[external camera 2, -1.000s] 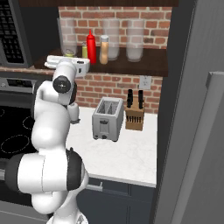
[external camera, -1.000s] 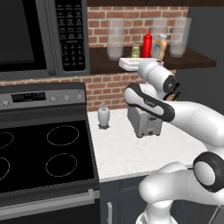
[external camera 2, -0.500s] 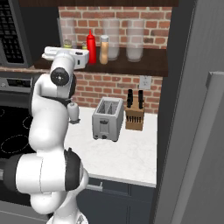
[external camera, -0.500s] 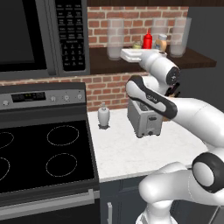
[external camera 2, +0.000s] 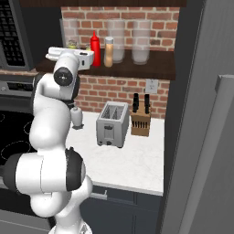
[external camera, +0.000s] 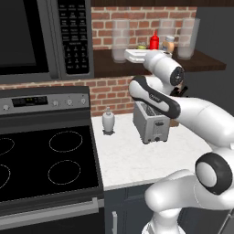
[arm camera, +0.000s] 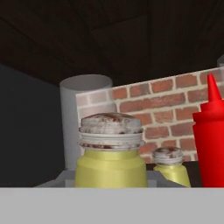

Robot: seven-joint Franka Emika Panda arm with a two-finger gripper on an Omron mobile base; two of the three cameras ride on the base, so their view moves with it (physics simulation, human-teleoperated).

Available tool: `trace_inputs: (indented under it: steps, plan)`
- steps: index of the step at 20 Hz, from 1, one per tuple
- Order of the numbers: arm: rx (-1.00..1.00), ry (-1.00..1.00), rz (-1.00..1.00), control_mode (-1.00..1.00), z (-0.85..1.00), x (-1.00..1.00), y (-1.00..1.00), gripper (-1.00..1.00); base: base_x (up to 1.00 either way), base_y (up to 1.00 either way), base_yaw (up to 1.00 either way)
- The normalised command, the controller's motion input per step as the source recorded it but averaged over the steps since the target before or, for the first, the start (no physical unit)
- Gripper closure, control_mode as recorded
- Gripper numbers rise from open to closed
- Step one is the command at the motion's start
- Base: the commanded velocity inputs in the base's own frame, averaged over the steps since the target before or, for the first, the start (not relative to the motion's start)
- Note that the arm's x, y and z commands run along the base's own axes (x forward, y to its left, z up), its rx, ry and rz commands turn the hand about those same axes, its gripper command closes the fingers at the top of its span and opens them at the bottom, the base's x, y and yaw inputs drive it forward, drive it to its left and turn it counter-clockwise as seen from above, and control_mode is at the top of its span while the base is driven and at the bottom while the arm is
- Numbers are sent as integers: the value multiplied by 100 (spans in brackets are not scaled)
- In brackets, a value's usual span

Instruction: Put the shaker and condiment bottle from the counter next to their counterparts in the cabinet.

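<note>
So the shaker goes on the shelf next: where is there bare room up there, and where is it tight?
The shelf is bare at its right end, beyond the last glass jar. In the hand view a narrow gap lies between the pale shaker and the red bottle. From the red bottle to the tan bottle and jars it is crowded.

Close before my camera the small deep yellow shaker (arm camera: 110, 168) is showing a smooth, matt plastic-looking body under a dull, speckled metal-like cap. The slim red squeeze bottle (arm camera: 211, 144) beside it is looking like smooth plastic. The tall clear jar (arm camera: 76, 120) behind is reading as frosted glass, the red brick wall (arm camera: 153, 109) as rough. The dark brown shelf (external camera: 208, 64) is looking like matt wood, the white stone counter (external camera 2: 137, 157) faintly marbled, the boxy toaster (external camera: 148, 122) brushed metal.
</note>
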Motion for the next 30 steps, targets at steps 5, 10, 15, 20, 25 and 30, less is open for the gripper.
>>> trace_inputs:
  steps: [5,10,15,20,25,30]
  plan:
    - [0,0,-1,-100,-4,1,0,100,0,0,0]
    - [0,0,-1,-100,-3,0,0,100,0,0,0]
    - [0,0,-2,-100,-5,0,0,100,0,0,0]
    - [0,0,-3,-100,-6,1,0,100,0,0,0]
    - [0,0,-3,-100,-6,3,0,100,0,0,0]
    - [0,0,-2,-100,-6,9,0,100,0,0,0]
